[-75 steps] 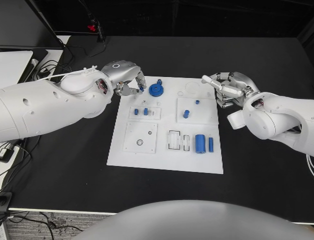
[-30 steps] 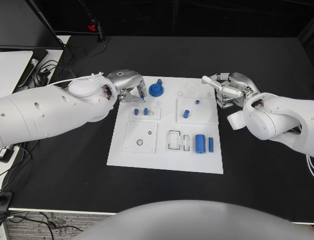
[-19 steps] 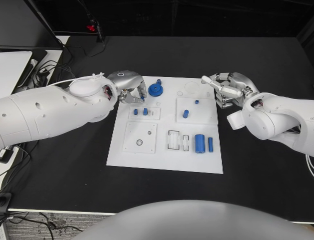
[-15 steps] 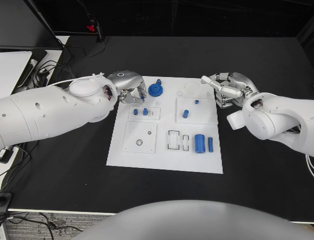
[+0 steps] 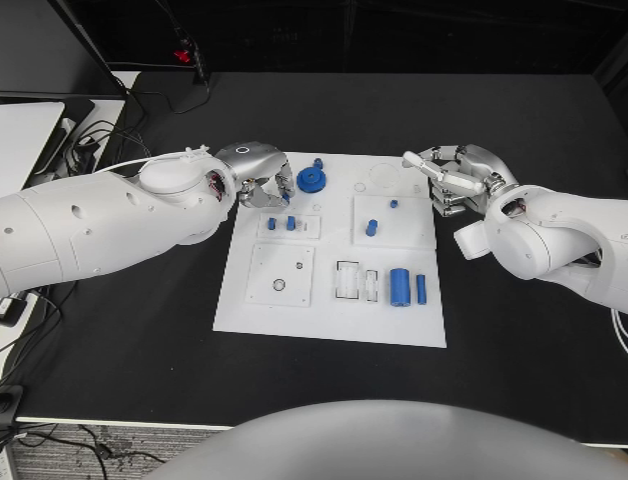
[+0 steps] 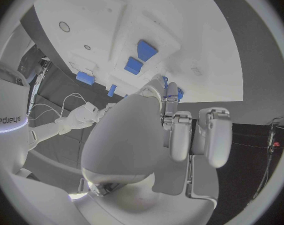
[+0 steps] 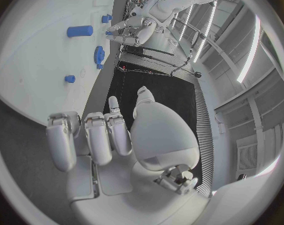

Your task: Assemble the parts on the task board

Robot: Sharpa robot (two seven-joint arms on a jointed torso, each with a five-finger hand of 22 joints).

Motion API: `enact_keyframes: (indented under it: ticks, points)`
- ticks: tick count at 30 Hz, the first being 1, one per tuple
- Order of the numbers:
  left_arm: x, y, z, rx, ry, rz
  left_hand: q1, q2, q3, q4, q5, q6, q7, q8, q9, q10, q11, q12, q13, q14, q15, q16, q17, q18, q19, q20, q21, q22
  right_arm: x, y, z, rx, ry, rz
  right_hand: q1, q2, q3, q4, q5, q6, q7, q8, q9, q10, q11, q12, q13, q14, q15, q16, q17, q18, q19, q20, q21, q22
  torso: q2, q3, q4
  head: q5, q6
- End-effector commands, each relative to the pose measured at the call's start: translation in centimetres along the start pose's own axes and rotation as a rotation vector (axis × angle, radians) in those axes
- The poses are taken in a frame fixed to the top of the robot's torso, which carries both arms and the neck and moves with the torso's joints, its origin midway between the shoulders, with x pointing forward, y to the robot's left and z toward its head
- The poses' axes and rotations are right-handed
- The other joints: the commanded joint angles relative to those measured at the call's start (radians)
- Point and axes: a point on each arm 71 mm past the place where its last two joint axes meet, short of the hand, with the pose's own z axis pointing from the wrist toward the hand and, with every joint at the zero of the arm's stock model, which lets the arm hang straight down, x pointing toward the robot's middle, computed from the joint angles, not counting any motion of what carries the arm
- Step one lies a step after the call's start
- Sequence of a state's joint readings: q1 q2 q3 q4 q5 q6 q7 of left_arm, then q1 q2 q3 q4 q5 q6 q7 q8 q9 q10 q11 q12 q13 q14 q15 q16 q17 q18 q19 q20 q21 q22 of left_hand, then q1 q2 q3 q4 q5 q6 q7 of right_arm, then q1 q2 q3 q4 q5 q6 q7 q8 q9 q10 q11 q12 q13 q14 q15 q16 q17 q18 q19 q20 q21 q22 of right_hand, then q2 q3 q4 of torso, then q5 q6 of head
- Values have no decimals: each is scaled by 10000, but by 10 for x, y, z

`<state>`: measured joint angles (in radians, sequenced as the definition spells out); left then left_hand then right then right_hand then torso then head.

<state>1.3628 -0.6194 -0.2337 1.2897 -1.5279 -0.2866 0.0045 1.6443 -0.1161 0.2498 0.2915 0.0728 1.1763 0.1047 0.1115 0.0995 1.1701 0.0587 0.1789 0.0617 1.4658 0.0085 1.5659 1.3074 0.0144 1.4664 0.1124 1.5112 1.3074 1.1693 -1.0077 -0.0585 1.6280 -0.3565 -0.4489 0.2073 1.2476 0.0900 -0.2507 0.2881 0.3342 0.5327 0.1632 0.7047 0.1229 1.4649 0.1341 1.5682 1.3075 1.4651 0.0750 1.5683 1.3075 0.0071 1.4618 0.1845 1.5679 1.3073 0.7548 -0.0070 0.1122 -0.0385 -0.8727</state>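
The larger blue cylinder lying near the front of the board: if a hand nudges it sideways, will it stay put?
Probably not. The larger blue cylinder lies on its side on the task board, so it may roll. Its smooth round surface looks slippery to pinch. It looks rigid.

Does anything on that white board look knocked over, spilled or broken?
Nothing stands out. The white board lies flat, the small blue pieces sit tidily on it, and the left hand and right hand sit at its far corners, the left one holding another small blue piece, the right one empty.
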Motion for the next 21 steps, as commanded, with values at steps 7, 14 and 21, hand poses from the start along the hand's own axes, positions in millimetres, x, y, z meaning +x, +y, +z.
enact_keyframes:
  ticks: [7,14,21]
  points:
    - [5,-2,-1,10,466,-53,-34,46,73,13,-53,17,30,34,19,88,13,-65,-1,976,-72,-22,2426,57,500,-79,-82,2370,1,1,0,-113,71,-1,48,55,-44,9,57,-16,452,53,-13,1059,19,26,2633,1057,25,25,2633,-71,1090,26,29,2635,-4,-2,-7,-3,1]
    - [6,-1,0,-32,568,-46,-36,48,76,13,-53,16,30,32,19,90,13,-69,-1,972,-73,-26,2415,60,493,-78,-91,2367,1,2,0,-117,85,3,48,55,-44,9,57,-16,452,53,-13,1059,19,26,2633,1057,25,25,2633,-71,1090,26,29,2635,-2,4,-15,-2,1]
    - [7,0,1,-143,731,-41,-32,23,93,4,-62,-27,39,-2,10,75,19,-118,-4,970,-71,-28,2411,63,484,-77,-103,2363,1,2,0,-117,88,4,48,55,-44,9,57,-16,452,53,-13,1059,19,26,2633,1057,25,25,2633,-71,1090,26,29,2635,-1,0,-13,-19,1]
